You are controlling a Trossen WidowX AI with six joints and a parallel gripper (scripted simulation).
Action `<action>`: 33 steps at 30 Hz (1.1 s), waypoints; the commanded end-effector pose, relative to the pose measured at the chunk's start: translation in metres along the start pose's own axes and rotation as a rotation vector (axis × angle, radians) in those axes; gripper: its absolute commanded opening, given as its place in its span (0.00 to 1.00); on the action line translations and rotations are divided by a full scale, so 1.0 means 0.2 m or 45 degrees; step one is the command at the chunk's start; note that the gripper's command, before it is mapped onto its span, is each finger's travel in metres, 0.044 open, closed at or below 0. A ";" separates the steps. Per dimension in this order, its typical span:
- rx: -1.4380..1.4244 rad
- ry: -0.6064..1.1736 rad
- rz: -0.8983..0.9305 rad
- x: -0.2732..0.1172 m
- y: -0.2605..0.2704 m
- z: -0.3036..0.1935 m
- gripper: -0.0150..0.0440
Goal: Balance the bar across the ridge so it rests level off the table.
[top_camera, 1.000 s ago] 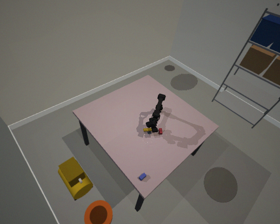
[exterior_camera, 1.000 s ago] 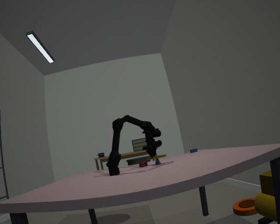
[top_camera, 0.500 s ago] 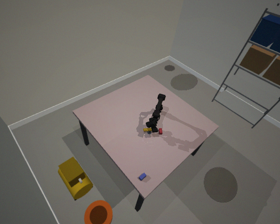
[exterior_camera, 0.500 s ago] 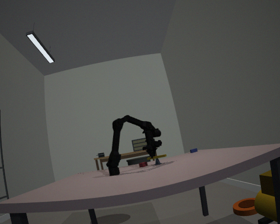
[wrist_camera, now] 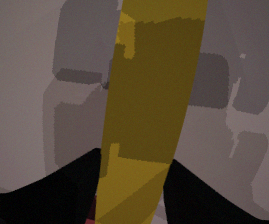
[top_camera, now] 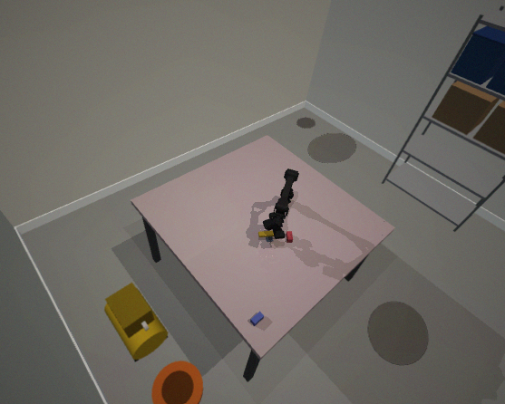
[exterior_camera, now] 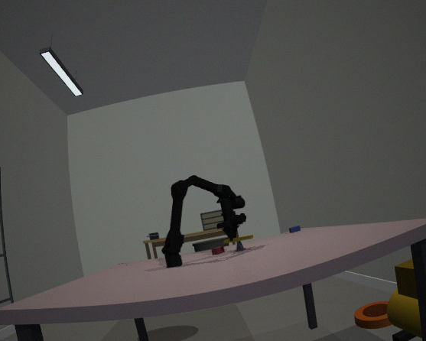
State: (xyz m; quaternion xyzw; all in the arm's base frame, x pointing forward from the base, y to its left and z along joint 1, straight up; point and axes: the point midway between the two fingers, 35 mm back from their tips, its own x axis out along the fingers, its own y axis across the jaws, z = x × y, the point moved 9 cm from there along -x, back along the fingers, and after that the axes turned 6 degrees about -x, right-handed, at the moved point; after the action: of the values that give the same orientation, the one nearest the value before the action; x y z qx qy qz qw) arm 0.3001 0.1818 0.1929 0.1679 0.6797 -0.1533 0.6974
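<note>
A yellow bar (top_camera: 266,234) (exterior_camera: 239,239) (wrist_camera: 154,90) is held between my gripper's (top_camera: 276,233) (exterior_camera: 229,236) (wrist_camera: 133,189) fingers near the middle of the pink table (top_camera: 209,204) (exterior_camera: 330,248). The gripper is shut on the bar. In the side view the bar sits on top of a small dark blue-grey ridge (exterior_camera: 239,246) (top_camera: 269,240), with its ends off the table. In the wrist view the bar runs up the middle of the frame and hides the ridge. A small red block (top_camera: 289,236) (exterior_camera: 217,250) lies on the table just beside the gripper.
A blue block (top_camera: 257,318) (exterior_camera: 294,228) lies near the table's front edge. On the floor stand a yellow chest (top_camera: 134,322) (exterior_camera: 410,302) and an orange ring (top_camera: 178,385) (exterior_camera: 373,314). A metal shelf (top_camera: 472,113) stands by the wall.
</note>
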 end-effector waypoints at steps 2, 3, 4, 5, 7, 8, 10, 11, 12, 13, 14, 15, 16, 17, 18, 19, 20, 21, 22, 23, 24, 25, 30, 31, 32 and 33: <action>0.000 0.000 0.000 0.00 0.00 0.00 0.25; 0.000 0.000 0.000 0.00 0.00 0.00 0.25; 0.000 0.000 0.000 0.00 0.00 0.00 0.25; 0.000 0.000 0.000 0.00 0.00 0.00 0.25; 0.000 0.000 0.000 0.00 0.00 0.00 0.25; 0.000 0.000 0.000 0.00 0.00 0.00 0.25; 0.000 0.000 0.000 0.00 0.00 0.00 0.25; 0.000 0.000 0.000 0.00 0.00 0.00 0.25; 0.000 0.000 0.000 0.00 0.00 0.00 0.25; 0.000 0.000 0.000 0.00 0.00 0.00 0.30; 0.000 0.000 0.000 0.00 0.00 0.00 0.34; 0.000 0.000 0.000 0.00 0.00 0.00 0.39; 0.000 0.000 0.000 0.00 0.00 0.00 0.43; 0.000 0.000 0.000 0.00 0.00 0.00 0.48; 0.000 0.000 0.000 0.00 0.00 0.00 0.52; 0.000 0.000 0.000 0.00 0.00 0.00 0.54; 0.000 0.000 0.000 0.00 0.00 0.00 0.54; 0.000 0.000 0.000 0.00 0.00 0.00 0.54; 0.000 0.000 0.000 0.00 0.00 0.00 0.54; 0.000 0.000 0.000 0.00 0.00 0.00 0.54; 0.000 0.000 0.000 0.00 0.00 0.00 0.54; 0.000 0.000 0.000 0.00 0.00 0.00 0.54; 0.000 0.000 0.000 0.00 0.00 0.00 0.54; 0.000 0.000 0.000 0.00 0.00 0.00 0.54; 0.000 0.000 0.000 0.00 0.00 0.00 0.54; 0.000 0.000 0.000 0.00 0.00 0.00 0.54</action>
State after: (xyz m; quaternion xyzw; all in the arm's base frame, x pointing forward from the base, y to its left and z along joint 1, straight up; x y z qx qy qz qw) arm 0.3001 0.1818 0.1928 0.1679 0.6797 -0.1533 0.6973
